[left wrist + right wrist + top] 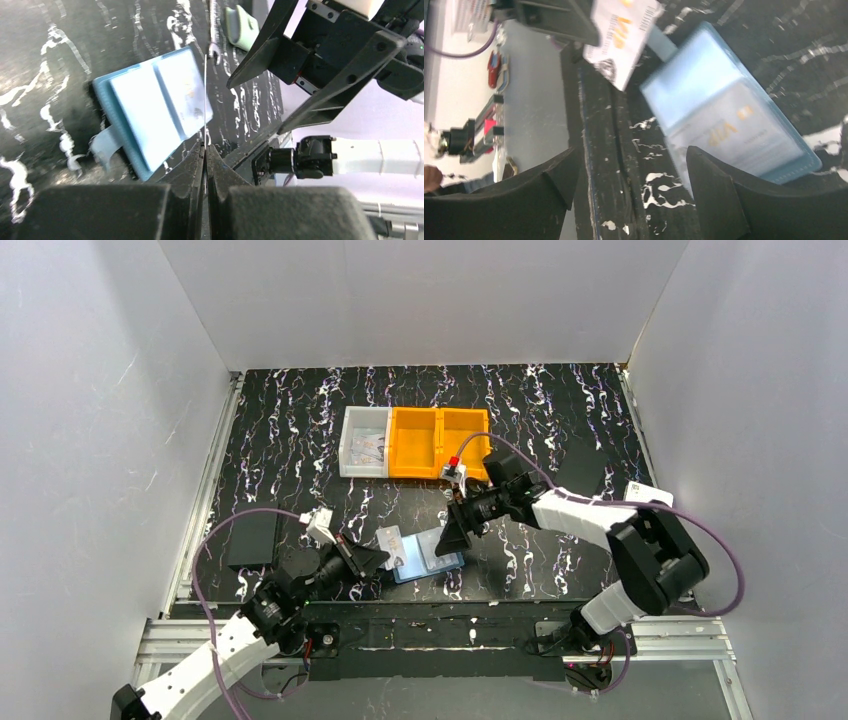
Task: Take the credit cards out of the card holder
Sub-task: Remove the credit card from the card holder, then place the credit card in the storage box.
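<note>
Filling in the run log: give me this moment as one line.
left gripper: shut on credit card | right gripper: open, at card holder | card holder: open, second card inside

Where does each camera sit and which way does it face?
Top external: above, behind the bases, facing down on the black marbled table; both arms show.
Left wrist: looks along its shut left tool, pinching a thin pale credit card edge-on.
Right wrist: looks down between the fingers of the open right tool.
All share the open blue folding card holder.
</note>
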